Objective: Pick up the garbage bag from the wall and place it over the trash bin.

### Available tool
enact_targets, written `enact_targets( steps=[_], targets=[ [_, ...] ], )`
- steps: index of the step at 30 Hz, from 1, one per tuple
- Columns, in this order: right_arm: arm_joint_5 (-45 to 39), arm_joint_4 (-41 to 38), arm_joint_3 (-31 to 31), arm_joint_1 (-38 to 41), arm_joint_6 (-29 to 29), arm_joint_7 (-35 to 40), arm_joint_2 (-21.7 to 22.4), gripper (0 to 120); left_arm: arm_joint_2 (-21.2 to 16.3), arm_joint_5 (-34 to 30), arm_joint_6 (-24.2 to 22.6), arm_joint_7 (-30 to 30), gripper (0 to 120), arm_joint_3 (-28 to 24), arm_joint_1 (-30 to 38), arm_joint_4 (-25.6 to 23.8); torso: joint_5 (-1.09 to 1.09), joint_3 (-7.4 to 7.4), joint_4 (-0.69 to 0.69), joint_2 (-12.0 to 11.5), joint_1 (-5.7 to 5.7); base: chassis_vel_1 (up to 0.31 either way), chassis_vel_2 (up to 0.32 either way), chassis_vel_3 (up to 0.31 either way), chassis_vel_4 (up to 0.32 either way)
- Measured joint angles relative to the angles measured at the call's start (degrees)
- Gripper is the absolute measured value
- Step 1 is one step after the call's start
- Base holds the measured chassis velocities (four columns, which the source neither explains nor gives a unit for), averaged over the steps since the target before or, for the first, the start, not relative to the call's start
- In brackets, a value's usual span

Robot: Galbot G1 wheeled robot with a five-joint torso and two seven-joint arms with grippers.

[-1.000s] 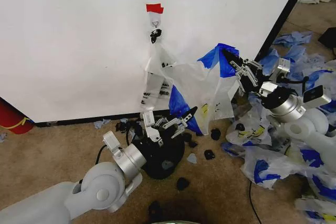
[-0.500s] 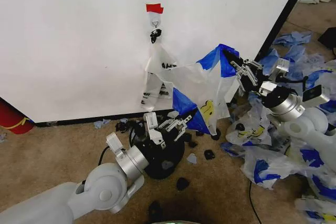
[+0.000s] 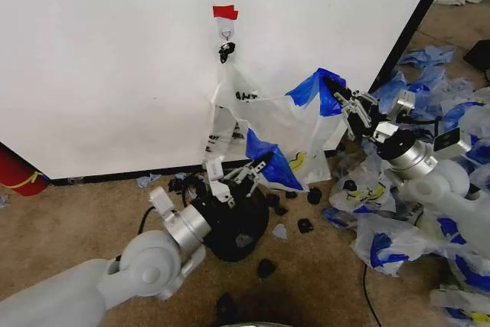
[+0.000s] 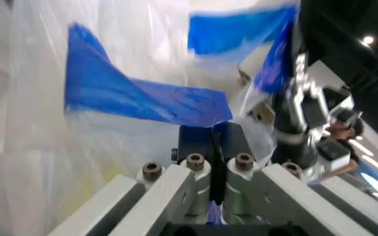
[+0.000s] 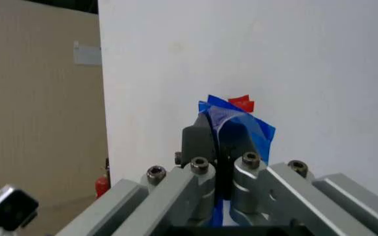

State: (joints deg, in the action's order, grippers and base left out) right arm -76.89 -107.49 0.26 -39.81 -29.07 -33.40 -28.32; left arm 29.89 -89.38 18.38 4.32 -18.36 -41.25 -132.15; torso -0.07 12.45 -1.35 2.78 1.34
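Overhead, left gripper (image 3: pixel 259 166) reaches up at 6 o'clock, right gripper (image 3: pixel 334 84) at 3, both clamping the garbage bag (image 3: pixel 287 124) stretched above the trash bin (image 3: pixel 230 223), against the wall (image 3: pixel 115 59). Wrist views: both jaws pinched together on blue plastic.

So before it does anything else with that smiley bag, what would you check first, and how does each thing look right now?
1. Right gripper pinching the garbage bag's blue handle: ok, shut on it.
2. Left gripper holding the lower blue edge: ok, shut on it in the left wrist view.
3. Bag free of the hook on the wall: cannot tell; another white bag hangs there.
4. Bag mouth spread open: not ok, stretched but folded.
5. Bag over the trash bin: not ok, bin sits below the left gripper.
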Motion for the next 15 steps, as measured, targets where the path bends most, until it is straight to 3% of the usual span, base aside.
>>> enact_targets(
  steps=[4,7,9,14,15],
  targets=[
    [-0.9,-0.4,-0.7,-0.6,-0.1,0.6,-2.5,0,-6.6,-2.6,0.2,0.4,0,7.2,-1.9,-3.9,0.02,0.00,0.00,0.0,0.00,0.000,0.000,0.000,0.000],
    [-1.2,-0.7,-1.1,-0.3,-0.1,0.6,-3.1,0,-8.8,-3.8,0.3,0.5,0,9.4,-2.2,-5.2,0.00,0.00,-0.01,0.0,0.00,0.000,0.000,0.000,0.000],
    [-2.5,-1.5,-1.9,0.2,0.3,0.2,-3.7,0,-13.2,-6.0,0.4,0.7,0,13.2,-2.5,-7.4,-0.01,0.00,0.00,0.0,0.00,0.000,0.000,0.000,0.000],
    [-3.9,-2.4,-2.7,0.5,1.1,-1.5,-3.7,0,-20.1,-9.0,0.7,1.3,0,17.7,-2.6,-10.8,0.02,0.00,-0.01,0.0,0.00,0.000,0.000,0.000,0.000],
    [-3.9,-2.4,-2.7,0.5,1.1,-1.5,-3.7,0,-20.1,-9.0,0.7,1.3,0,17.7,-2.6,-10.8,0.02,0.00,-0.01,0.0,0.00,0.000,0.000,0.000,0.000]
  ],
)
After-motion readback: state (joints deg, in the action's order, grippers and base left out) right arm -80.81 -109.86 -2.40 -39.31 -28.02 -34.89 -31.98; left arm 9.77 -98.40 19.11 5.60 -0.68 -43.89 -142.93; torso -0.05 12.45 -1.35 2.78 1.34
